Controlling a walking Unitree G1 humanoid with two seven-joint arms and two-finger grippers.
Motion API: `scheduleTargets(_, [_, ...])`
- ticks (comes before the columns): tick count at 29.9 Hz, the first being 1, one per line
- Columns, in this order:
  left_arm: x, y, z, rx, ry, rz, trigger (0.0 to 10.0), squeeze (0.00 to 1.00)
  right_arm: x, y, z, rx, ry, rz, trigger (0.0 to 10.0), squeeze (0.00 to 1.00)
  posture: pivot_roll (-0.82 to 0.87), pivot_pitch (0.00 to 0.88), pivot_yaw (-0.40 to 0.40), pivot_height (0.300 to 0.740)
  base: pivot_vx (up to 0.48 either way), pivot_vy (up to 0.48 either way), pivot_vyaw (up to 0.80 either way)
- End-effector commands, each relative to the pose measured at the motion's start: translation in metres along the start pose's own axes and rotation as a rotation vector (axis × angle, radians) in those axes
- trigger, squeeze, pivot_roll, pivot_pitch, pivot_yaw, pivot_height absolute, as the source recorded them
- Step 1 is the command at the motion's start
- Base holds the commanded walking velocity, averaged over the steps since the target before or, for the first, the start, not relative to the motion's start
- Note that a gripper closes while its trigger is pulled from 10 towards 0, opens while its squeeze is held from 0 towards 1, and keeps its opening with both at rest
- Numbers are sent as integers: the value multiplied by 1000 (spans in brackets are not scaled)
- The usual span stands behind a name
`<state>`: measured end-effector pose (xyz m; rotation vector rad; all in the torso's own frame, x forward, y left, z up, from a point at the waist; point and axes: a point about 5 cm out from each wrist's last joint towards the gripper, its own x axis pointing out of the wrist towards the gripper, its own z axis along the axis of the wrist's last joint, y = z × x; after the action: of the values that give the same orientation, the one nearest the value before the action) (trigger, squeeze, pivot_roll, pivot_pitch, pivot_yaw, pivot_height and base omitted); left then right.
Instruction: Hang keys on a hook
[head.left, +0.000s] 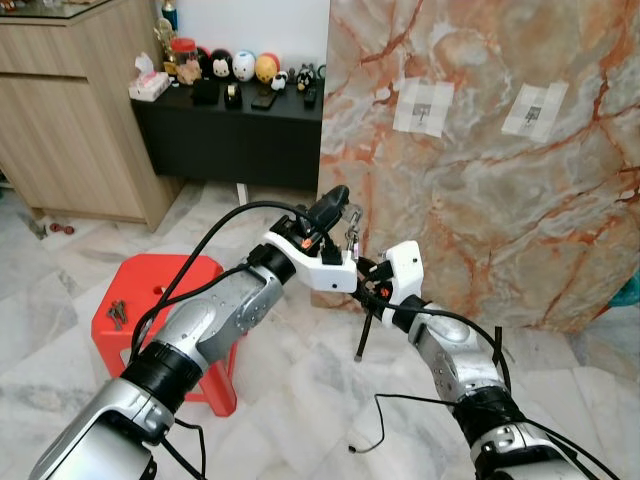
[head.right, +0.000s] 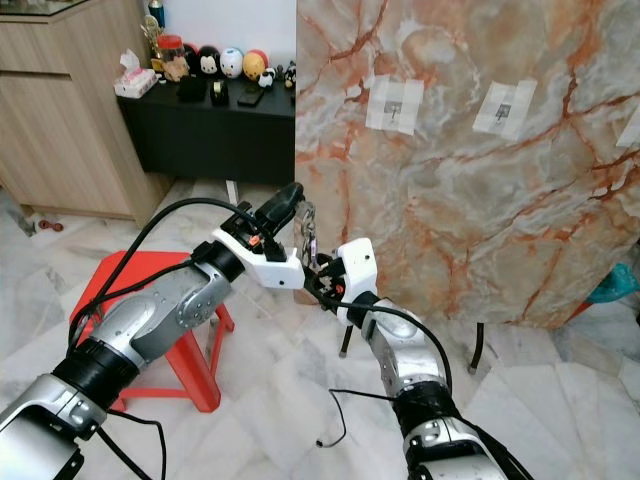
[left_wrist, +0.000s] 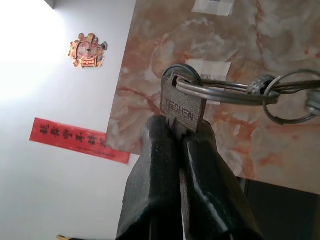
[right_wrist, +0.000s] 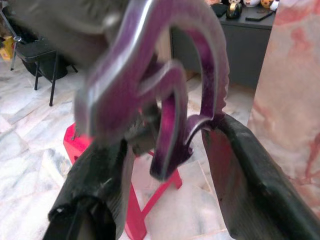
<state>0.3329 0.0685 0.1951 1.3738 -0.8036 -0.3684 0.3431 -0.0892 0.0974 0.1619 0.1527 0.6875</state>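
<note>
The left gripper (head.left: 335, 198) is raised in front of the robot, its two black fingers (left_wrist: 165, 165) pinched tight on the head of a flat grey metal key (left_wrist: 182, 107) stamped with lettering. A silver split ring (left_wrist: 225, 92) runs through the key's hole, and a second, smaller ring (left_wrist: 292, 97) links on beyond it. The bunch hangs from that grip — in the left eye view the keys (head.left: 352, 238) dangle just below the fingertips.

Just beside it, the right gripper (head.left: 366, 281) reaches up from below with its fingers (right_wrist: 250, 170) spread wide. A glossy purple metal carabiner-style clip (right_wrist: 170, 100) sits between them, blurred and very close to the lens; whether either finger touches it cannot be told.

Lower to the left stands a red plastic stool (head.left: 150, 300) on the pale marble floor (head.left: 300, 400). Beyond the grippers rises an orange-veined marble-look panel (head.left: 480, 170) bearing two paper squares (head.left: 423, 106). Farther left — a black sideboard (head.left: 230, 130) lined with small figurines (head.left: 245, 66).
</note>
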Motion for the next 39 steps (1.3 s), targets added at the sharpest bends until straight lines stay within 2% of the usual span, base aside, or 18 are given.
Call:
scheduleTargets(1, [5,10,3,-11,-8,32,10000,0,5,-1,8,-20,-19,-4,10000,0,103,0,-116,740,0,0,0])
scheduleTargets(12, [3,7,3,-21,1,22,10000,0,4,-11,18,-24,-68,-47,10000,0,101,0,-120,740,0,0,0])
scheduleTargets(13, [3,6,3,-23,2,19,10000,0,3,-13,17,-27,-70,-59,8510,0,101,0,-120,740,0,0,0])
scheduleTargets(14, [3,5,2,-23,3,17,10000,0,1,-17,17,-16,-71,-88,0,0,99,0,-120,740,0,0,0])
scheduleTargets(39, [-3,-6,-4,-17,36,-35,10000,0,-8,-28,16,-42,-58,-93,0,0,94,0,-121,740,0,0,0])
